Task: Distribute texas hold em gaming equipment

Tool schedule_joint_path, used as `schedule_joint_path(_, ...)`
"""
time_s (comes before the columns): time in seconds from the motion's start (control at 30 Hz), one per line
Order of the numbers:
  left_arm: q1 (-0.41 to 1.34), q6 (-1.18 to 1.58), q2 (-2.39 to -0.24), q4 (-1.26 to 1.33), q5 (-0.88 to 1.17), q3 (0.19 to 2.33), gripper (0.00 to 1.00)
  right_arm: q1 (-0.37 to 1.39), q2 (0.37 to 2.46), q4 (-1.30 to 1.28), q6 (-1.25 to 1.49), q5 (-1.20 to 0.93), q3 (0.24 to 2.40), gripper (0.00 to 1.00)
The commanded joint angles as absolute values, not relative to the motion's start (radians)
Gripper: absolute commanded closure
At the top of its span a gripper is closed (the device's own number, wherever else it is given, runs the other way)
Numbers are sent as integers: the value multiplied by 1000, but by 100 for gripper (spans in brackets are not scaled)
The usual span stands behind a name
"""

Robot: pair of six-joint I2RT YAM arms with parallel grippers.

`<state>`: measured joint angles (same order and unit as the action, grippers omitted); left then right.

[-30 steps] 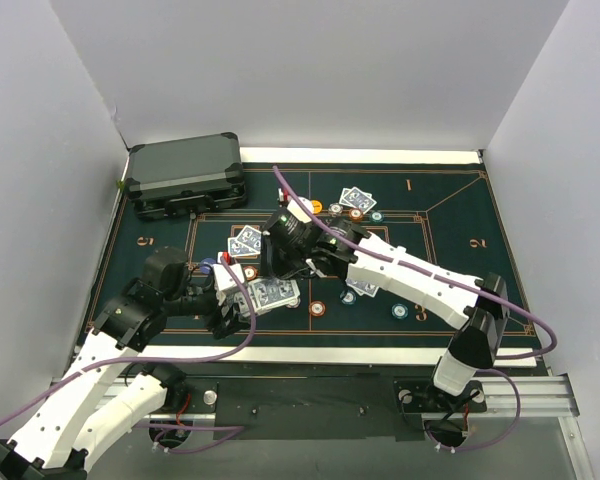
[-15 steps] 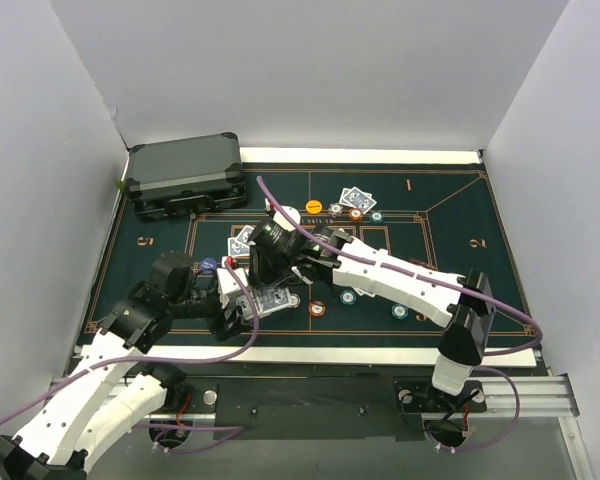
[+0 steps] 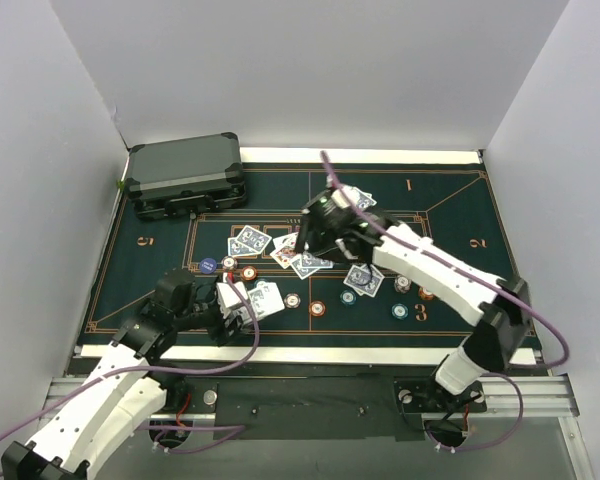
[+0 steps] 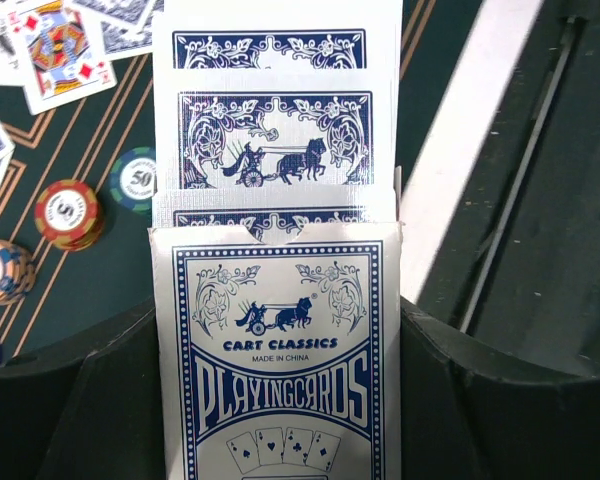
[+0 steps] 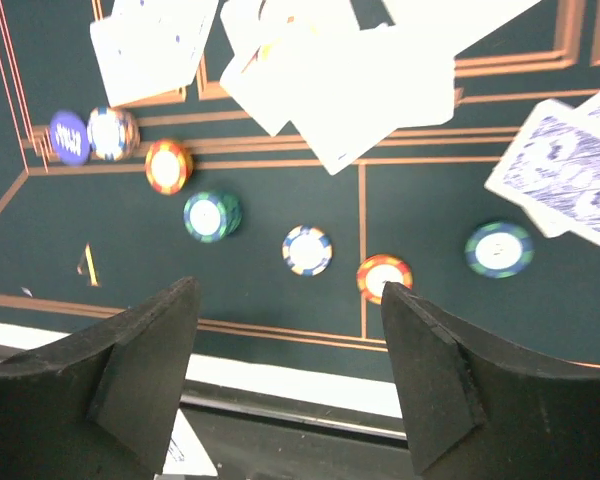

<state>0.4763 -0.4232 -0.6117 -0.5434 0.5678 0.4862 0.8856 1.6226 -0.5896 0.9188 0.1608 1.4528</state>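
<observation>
My left gripper [image 4: 277, 335] is shut on a blue-and-white playing-card pack [image 4: 275, 370], and several blue-backed cards [image 4: 275, 135] fan out of its open end. In the top view, this pack [image 3: 264, 298] is held low over the near left of the mat. My right gripper [image 5: 288, 292] hangs open and empty above the mat's middle [image 3: 313, 240]. A loose pile of cards [image 3: 302, 258] lies below it. Poker chips [image 5: 308, 250] in orange [image 5: 168, 166], green [image 5: 211, 216] and teal [image 5: 499, 249] lie scattered on the felt beneath the right fingers [image 5: 155, 345].
A dark grey hard case [image 3: 185, 177] stands shut at the far left corner. More card pairs lie at the far middle [image 3: 357, 198], left of centre [image 3: 247, 241] and right of centre [image 3: 363, 279]. The green mat [image 3: 460, 215] ends at a white strip by the arm bases.
My right gripper has pulled away from the pack toward the far right, and its jaws have widened. Cards now show on the mat's middle. My left arm has drawn back slightly, still holding the pack.
</observation>
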Motion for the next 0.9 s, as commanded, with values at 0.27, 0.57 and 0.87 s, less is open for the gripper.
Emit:
schedule_joint_path(0.27, 276, -692, -721, -408, 735, 403, 100, 759, 1296, -647, 885, 255, 1276, 30)
schedule_joint_path(0.57, 276, -905, -770, -485, 839, 396, 100, 736, 1212, -641, 900, 241, 1190, 29)
schedule_joint_path(0.87, 264, -985, -925, -448, 868, 403, 100, 732, 1131, -643, 913, 248, 1157, 28)
